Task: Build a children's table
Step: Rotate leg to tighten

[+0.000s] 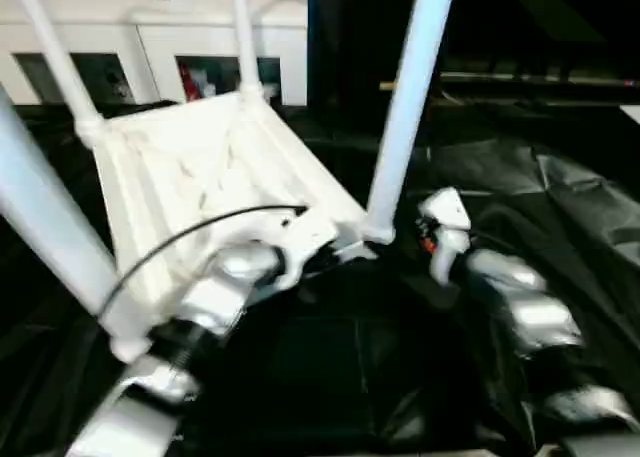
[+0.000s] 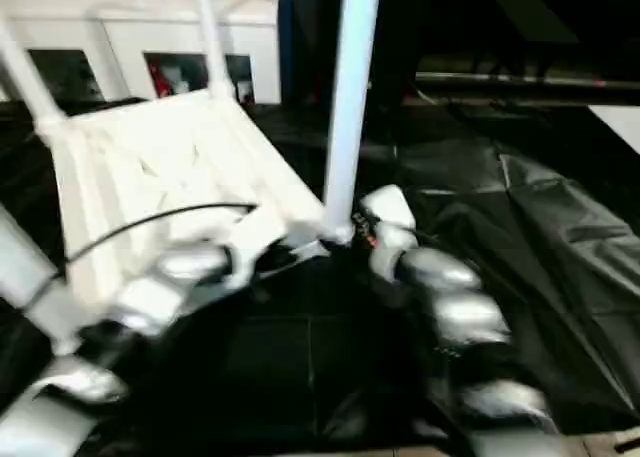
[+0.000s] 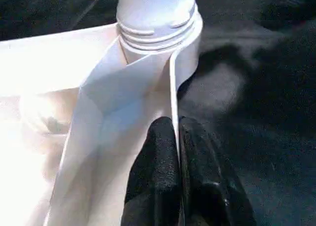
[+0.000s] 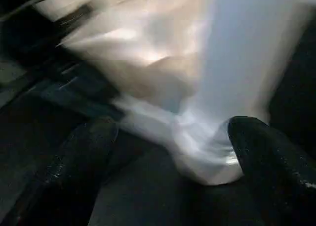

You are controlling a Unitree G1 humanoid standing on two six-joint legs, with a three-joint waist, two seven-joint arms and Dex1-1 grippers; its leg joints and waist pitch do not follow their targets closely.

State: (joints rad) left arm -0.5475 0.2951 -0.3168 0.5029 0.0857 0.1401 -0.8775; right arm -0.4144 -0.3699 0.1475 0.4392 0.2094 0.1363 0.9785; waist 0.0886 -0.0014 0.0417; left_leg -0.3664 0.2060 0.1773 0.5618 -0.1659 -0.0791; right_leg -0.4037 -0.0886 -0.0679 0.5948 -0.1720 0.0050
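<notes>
The left gripper (image 3: 178,137) is pinched tight on the thin side wall of the tabletop (image 1: 200,167). One black finger (image 3: 155,166) sits inside the wall and the other sits outside it, with the white edge squeezed between them. The grip is just beside a corner, where a leg (image 3: 155,8) is pushed into its round socket.

The right gripper (image 4: 173,152) has its two fingers spread wide apart. They hold nothing. One finger (image 4: 86,152) is well off to the side. The other finger (image 4: 261,152) is right by the bottom of a leg (image 1: 410,97), but the picture is too smeared to tell if it touches.

The tabletop lies upside down and tilted on a black sheet (image 1: 560,187), with its ribbed underside facing up. Four legs stick up out of its corners. The one by the right gripper stands at the near right corner, another big one (image 1: 45,217) is close on the left, and two (image 1: 60,62) (image 1: 243,32) stand at the far side.

Behind it stands a white cabinet (image 1: 150,37) with glass doors. Something red (image 1: 190,80) shows inside one door, but it is too blurry to name.
</notes>
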